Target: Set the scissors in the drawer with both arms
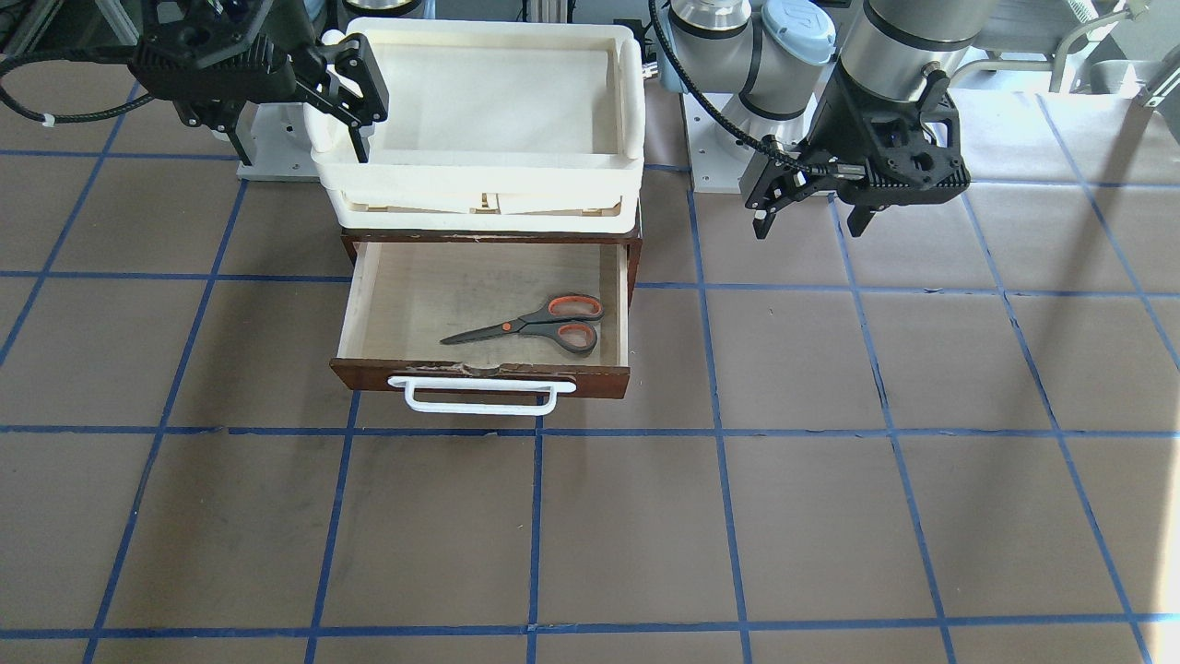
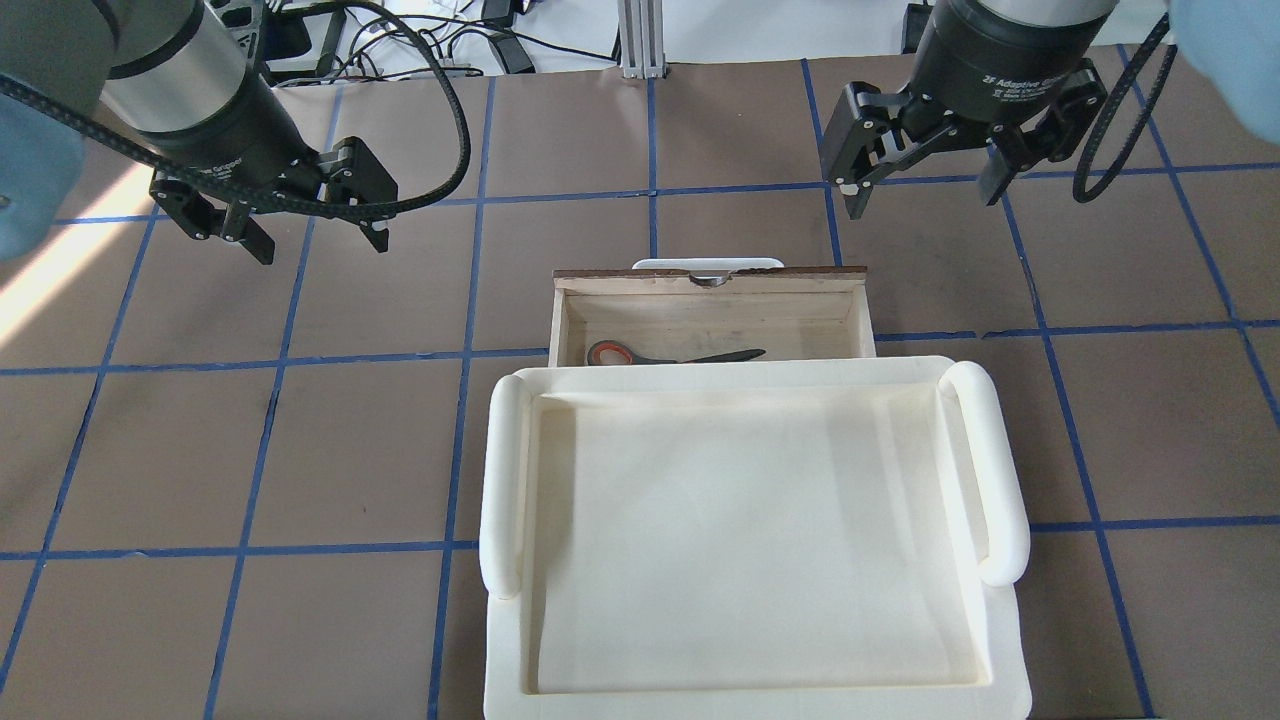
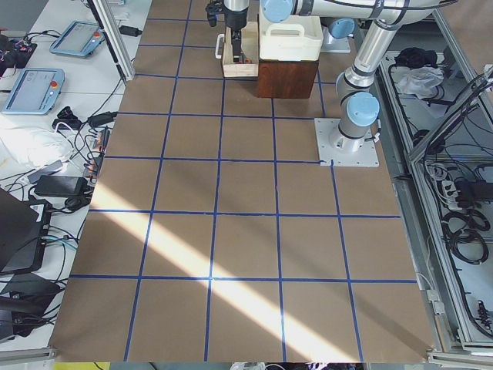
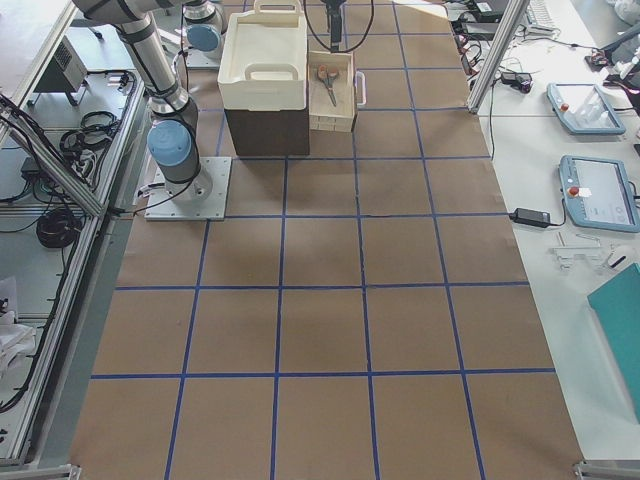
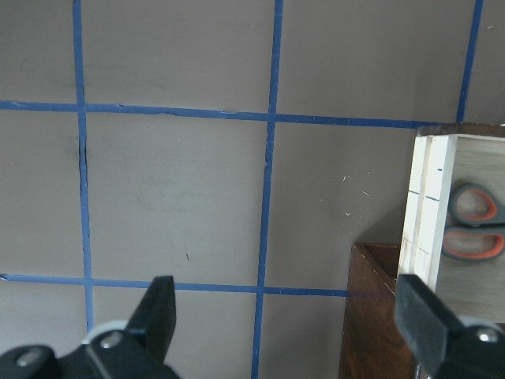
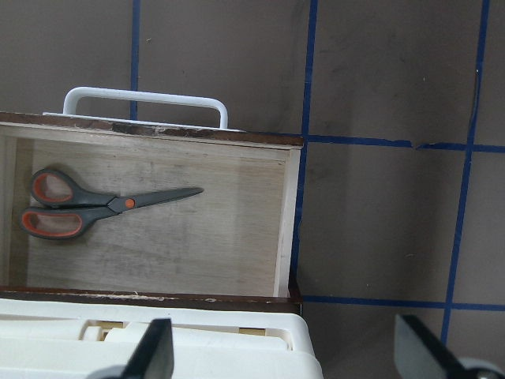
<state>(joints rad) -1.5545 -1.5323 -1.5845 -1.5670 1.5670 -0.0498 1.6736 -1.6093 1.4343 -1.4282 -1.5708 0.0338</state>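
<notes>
- the table (image 1: 590, 535) is brown, crossed by blue tape lines in a grid.
- the white bar handle (image 1: 481, 395) faces the operators' side on the front of the drawer (image 1: 604, 378).
- the drawer is pulled open out of a dark wooden cabinet (image 4: 265, 130), so its pale interior shows.
- the scissors (image 1: 530, 323) lie flat on the drawer floor with the blades closed.
- their handles point toward the robot's left and sit close to that side wall. the blade tips point toward the robot's right. nothing is touching them.
- a cream-white tray (image 1: 479, 175) sits on top of the cabinet, behind the open drawer. in the overhead view it hides the rear part of the drawer.
- the left gripper (image 2: 320, 250) hangs above bare table, off the drawer's left side and well apart from it. its jaws are spread wide with nothing between them. the left wrist view shows only the drawer's edge and the scissor handles at the frame's right.
- the right gripper (image 2: 922, 200) hangs on the drawer's right side, clear of it. its jaws are also released and empty. its wrist camera looks down into the drawer at the whole pair of scissors.
</notes>
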